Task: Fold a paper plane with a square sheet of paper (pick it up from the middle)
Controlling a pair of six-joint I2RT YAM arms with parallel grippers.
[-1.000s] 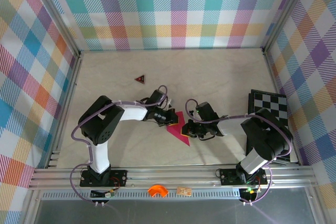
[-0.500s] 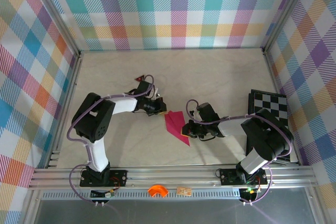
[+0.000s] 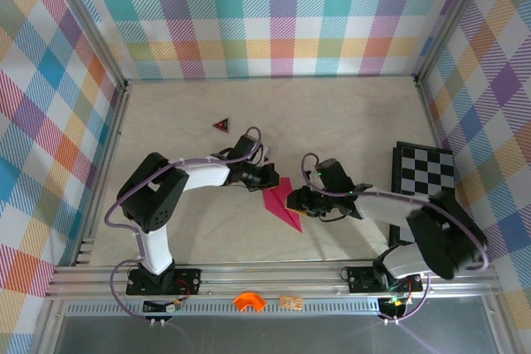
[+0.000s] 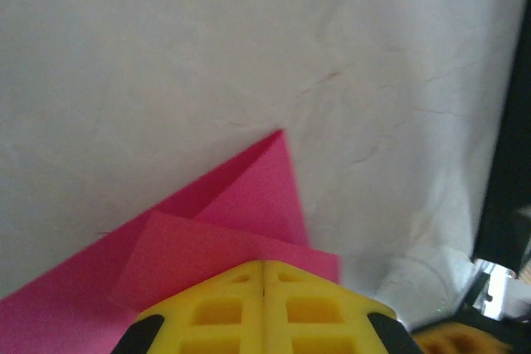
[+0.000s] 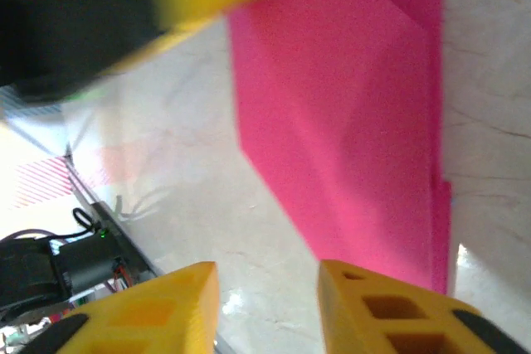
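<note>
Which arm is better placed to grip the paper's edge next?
Probably right: the right end effector is open at the edge of the paper; the left end effector is shut.

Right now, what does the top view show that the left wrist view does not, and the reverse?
Top view, not left wrist: the checkerboard at the right edge, the small red triangle beyond the left arm, and the plaid walls. Left wrist, not top: the layered flaps and point of the paper up close, and the yellow tips of the left tool shut together. Both: the pink folded paper lying on the pale table.
</note>
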